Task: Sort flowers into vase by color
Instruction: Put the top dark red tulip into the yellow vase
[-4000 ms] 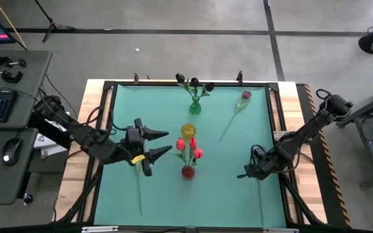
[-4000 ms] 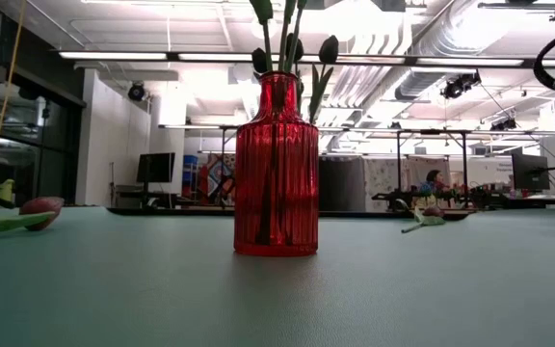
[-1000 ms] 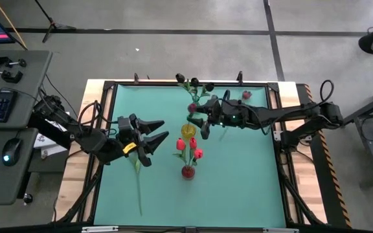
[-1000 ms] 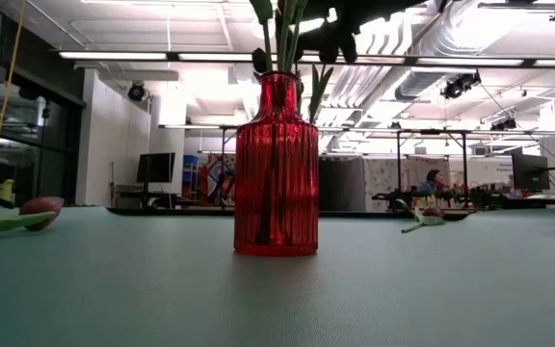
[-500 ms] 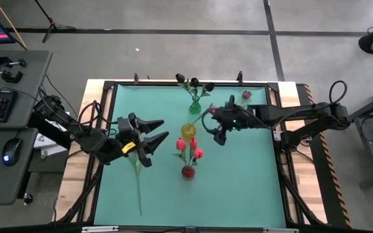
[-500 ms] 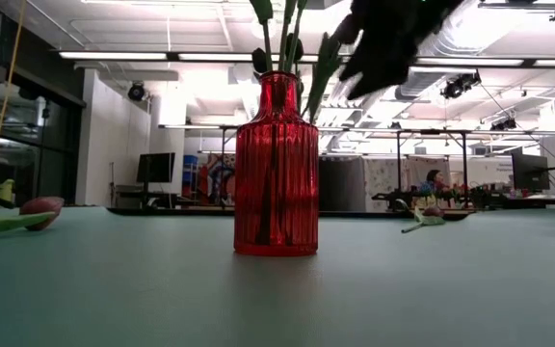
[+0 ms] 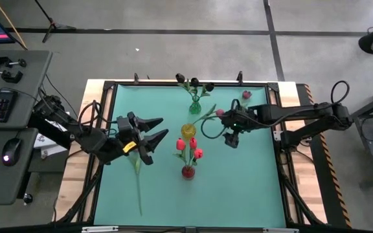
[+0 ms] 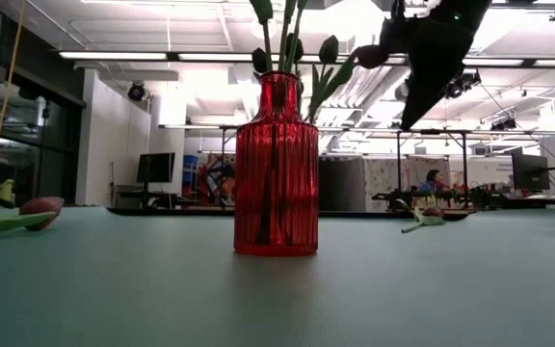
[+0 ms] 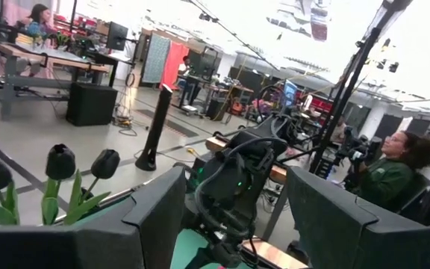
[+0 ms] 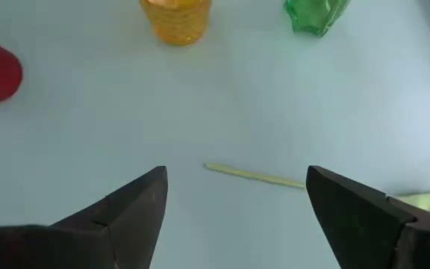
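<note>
On the left part of the table (image 7: 251, 194) a flower (image 7: 138, 188) is laid flat, with its long stem running from far to near. Its head is hidden in the high view under the left claw (image 7: 164, 127), which is held partly open and empty just above the far end of the stem and points to the right. This flower is therefore judged to belong to the left arm, which is clearly the nearer one. In the middle the yellow vase (image 7: 188, 130) is seen, with one crimson flower (image 7: 220, 112) leaning out of it to the right. Just to the right of it the right claw (image 7: 229, 137) is hung over the table, wide open and also holding nothing. The second loose flower (image 7: 246, 95) is found with its head near the far right corner, and the bare end of its stem (image 10: 252, 175) is seen on the table directly below this claw. The stem lies nearly along the line from one finger to the other, so a turn of the wrist is probably needed before it can be pinched.
</note>
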Motion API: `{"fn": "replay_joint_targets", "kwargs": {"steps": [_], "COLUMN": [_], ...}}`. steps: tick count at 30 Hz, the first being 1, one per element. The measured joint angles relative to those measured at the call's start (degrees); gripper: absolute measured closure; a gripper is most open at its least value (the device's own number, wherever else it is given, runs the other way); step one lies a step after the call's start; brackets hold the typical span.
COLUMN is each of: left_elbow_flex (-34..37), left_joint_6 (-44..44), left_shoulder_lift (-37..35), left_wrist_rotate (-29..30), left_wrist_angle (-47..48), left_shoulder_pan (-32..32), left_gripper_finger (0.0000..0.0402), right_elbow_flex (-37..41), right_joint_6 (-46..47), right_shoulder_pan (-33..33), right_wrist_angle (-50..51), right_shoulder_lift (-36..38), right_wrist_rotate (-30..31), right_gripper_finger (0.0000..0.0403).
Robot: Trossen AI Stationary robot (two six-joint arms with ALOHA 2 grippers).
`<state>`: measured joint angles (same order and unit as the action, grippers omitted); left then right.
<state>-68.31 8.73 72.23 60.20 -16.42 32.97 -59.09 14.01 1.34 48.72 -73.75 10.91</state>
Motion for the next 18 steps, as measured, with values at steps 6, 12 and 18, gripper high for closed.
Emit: {"fn": "replay_joint_targets", "kwargs": {"steps": [6, 12, 18], "left_elbow_flex": [-0.02, -0.01, -0.01], "left_joint_6": [0.04, 0.15, 0.11], "left_shoulder_lift": [-0.02, -0.02, -0.02], "left_wrist_rotate": [0.71, 0.73, 0.72], "left_wrist_angle": [-0.16, -0.20, -0.19], "left_shoulder_pan": [-0.02, -0.02, -0.02], "left_gripper_finger": [0.0181, 0.0181, 0.0181], "right_elbow_flex": [0.00, 0.00, -0.33], "right_joint_6": [-1.16, -2.48, 0.72], "right_shoulder_pan": [0.00, 0.00, 0.40], "right_wrist_angle": [-8.14, -18.24, -20.00], "right_shoulder_lift": [2.89, 7.07, 12.27], "right_wrist_rotate": [-0.86, -5.48, -2.76], "right_gripper_finger": [0.0094, 0.0094, 0.0094]}}
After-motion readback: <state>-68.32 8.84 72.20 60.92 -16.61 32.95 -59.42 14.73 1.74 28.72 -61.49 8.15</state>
